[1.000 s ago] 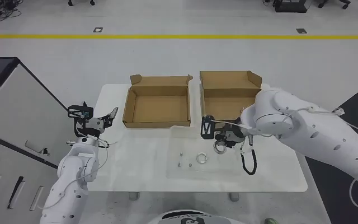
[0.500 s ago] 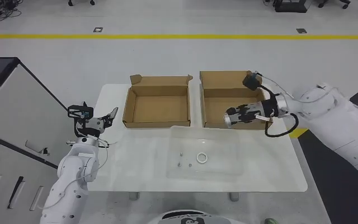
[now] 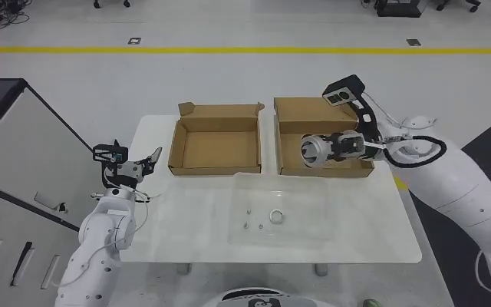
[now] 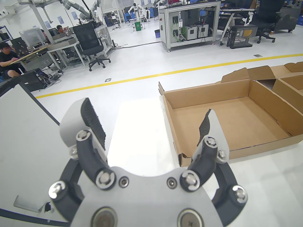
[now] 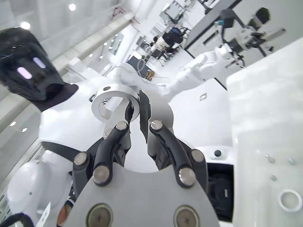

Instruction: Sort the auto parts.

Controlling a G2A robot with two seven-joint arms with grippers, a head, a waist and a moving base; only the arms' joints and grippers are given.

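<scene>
Now right tool pinches metal ring over right box; left tool wide open.

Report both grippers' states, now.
Left gripper: open, holding nothing.
Right gripper: closed on a metal ring.

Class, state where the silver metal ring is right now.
In the right wrist view, the silver metal ring is pinched in the right gripper; the top view shows it above the right-hand cardboard box.
</scene>
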